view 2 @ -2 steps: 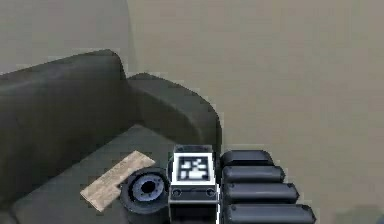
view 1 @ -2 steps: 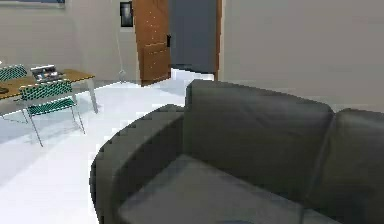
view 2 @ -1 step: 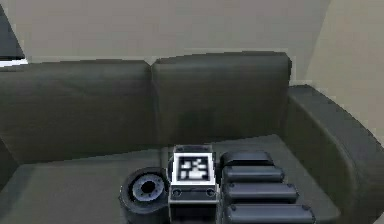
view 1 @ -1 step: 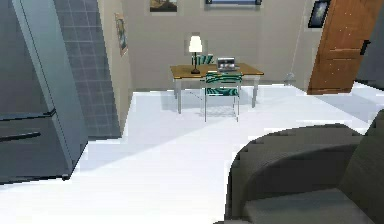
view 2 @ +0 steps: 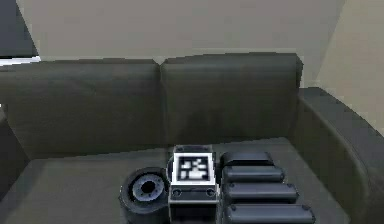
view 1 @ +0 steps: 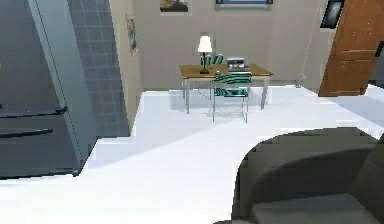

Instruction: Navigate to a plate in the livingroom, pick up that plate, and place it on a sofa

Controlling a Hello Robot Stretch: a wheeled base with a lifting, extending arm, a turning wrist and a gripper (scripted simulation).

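A dark olive-grey fabric sofa (view 2: 100, 100) spreads across the arm side view. In the forward view, a tall dark grey refrigerator (view 1: 35, 90) stands left and a brown wooden door (view 1: 352, 50) right. A wooden desk (view 1: 255, 70) has a green striped chair (view 1: 231, 88) at its front edge and a white-shaded lamp (view 1: 205, 48) near its back left corner. The black end effector (view 2: 145, 192) shows against the sofa seat's front; whether it grips anything cannot be told.
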